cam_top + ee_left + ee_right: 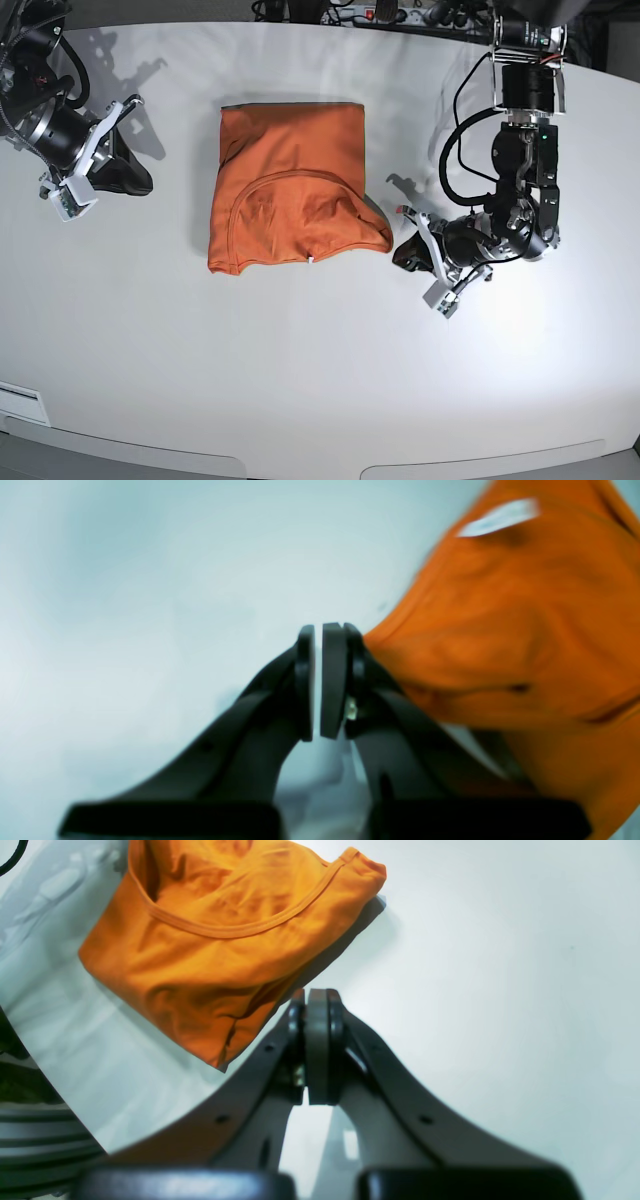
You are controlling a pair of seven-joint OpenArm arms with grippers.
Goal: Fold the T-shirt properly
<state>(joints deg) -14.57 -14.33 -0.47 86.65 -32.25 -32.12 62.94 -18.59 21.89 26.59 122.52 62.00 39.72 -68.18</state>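
Observation:
The orange T-shirt (290,190) lies folded into a rough rectangle in the middle of the white table (300,380), with the neckline facing up and a white label (500,517) showing. My left gripper (317,680) sits just off the shirt's near right corner. Its pads are almost together, with only a thin slit between them and no cloth in it. In the base view the left gripper (404,255) is beside the shirt's edge. My right gripper (316,1050) is shut and empty. It hangs over bare table away from the T-shirt (215,940), at the far left (138,180).
Cables and a power strip (390,15) run along the table's back edge. The left arm's upright column (525,90) stands at the back right. The table's rounded front edge (300,465) is close to the bottom of the base view.

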